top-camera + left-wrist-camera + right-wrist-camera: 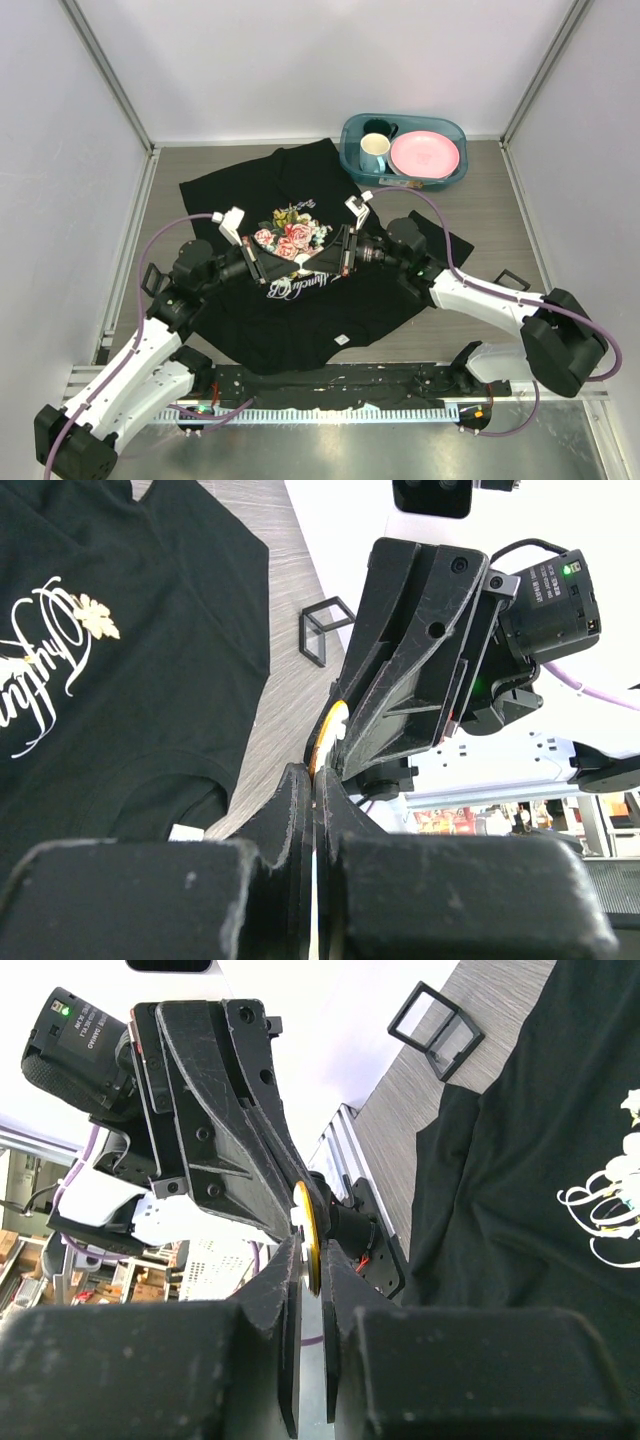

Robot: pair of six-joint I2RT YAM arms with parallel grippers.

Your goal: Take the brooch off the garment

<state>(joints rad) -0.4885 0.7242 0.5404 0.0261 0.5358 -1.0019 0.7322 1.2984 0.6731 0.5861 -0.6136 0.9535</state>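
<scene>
The garment (pixel 300 320) is a black T-shirt with a pink-rose print, spread flat on the table; it also shows in the left wrist view (pixel 120 680) and the right wrist view (pixel 540 1210). My left gripper (pixel 298 264) and right gripper (pixel 312 260) meet tip to tip above the print. The brooch (pixel 312 1235) is a thin yellow-orange disc seen edge-on, held off the shirt. My right gripper (pixel 310 1260) is shut on it. My left gripper (pixel 317 780) is closed on the brooch's edge (pixel 326 732). In the top view the brooch shows white between the fingertips.
A teal bin (pixel 350 160) with two cups and a pink plate stands at the back right. A small black wire frame (pixel 510 280) lies right of the shirt, also in the left wrist view (pixel 322 630). A white label (pixel 341 340) sits near the neckline.
</scene>
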